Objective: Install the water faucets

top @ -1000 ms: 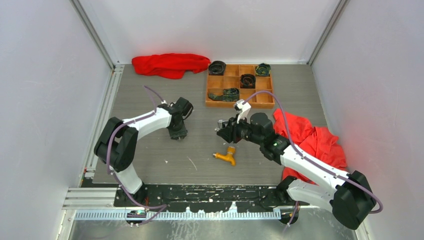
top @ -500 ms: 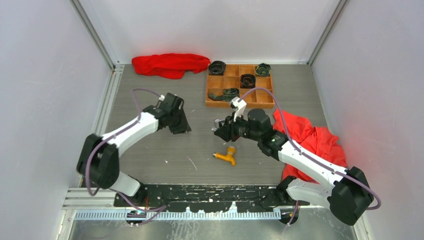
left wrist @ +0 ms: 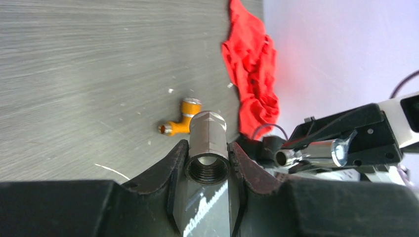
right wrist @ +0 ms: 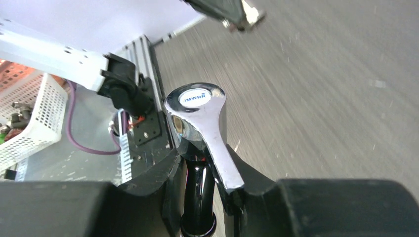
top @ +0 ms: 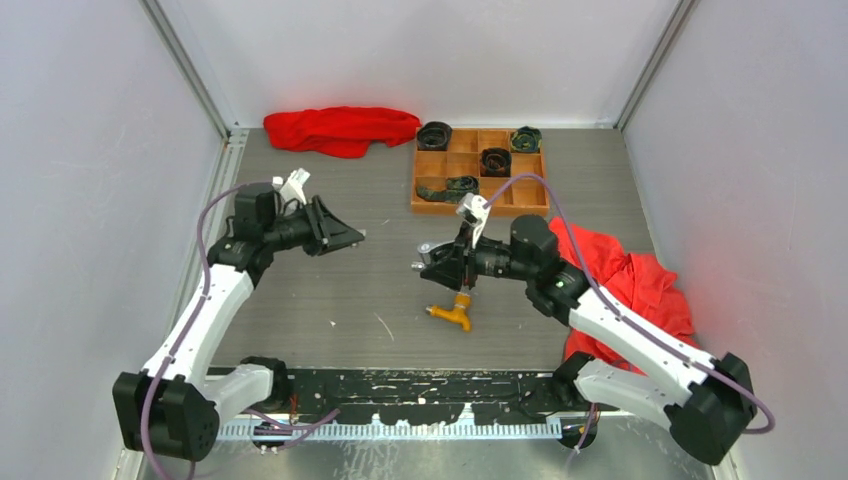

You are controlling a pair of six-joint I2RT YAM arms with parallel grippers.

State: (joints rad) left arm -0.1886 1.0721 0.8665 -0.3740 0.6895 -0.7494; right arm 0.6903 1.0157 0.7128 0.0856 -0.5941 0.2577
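Fitting, grey, threaded, clenched in left gripper; silver faucet grasped by right gripper; orange faucet lies on tabletop, just nearer.

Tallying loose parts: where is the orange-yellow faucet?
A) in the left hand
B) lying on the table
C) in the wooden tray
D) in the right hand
B: the orange-yellow faucet lies free on the table, while the right hand grips the silver faucet and the left hand grips a threaded metal fitting.
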